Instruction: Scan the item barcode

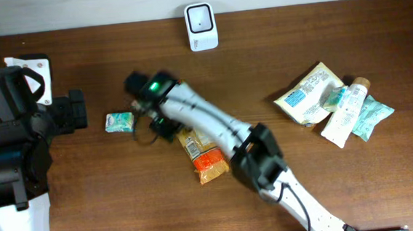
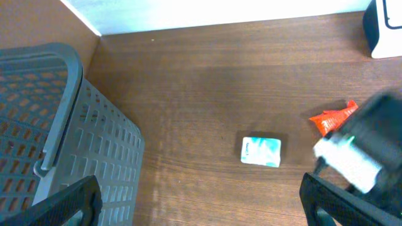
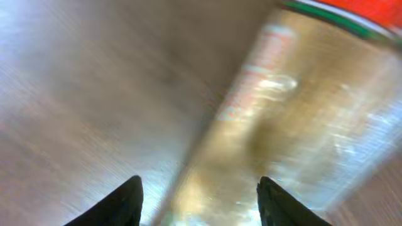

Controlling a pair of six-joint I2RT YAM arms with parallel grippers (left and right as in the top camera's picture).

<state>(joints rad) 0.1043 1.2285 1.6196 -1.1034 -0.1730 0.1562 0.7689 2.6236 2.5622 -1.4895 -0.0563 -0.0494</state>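
Overhead, w/ both wrist views. Right claw [image 3: 200,188]: fingers [image 3: 125,202] apart, holding nothing; wrist view is heavily blurred, but the snack bag [image 3: 295,119] fills the gap beyond the tips, lying on the table [image 3: 81,75]. Seen from above, the snack bag [image 1: 206,158] lies flat near table centre, yellow end toward the claw and orange end toward the front edge, partly under the right arm [image 1: 207,119]. Scanner [image 1: 201,26]: white, upright at the back edge, well apart from the bag. Left claw [image 2: 198,188]: fingers [image 2: 72,202] spread wide, nothing betw. them, over bare wood beside a grey basket [image 2: 94,144]. A teal packet [image 2: 260,151] lies alone betw. the basket and the right arm. Far right in the overhead view: two pouches [image 1: 308,95] and a white tube [image 1: 346,110] lie clustered together, overlapping.
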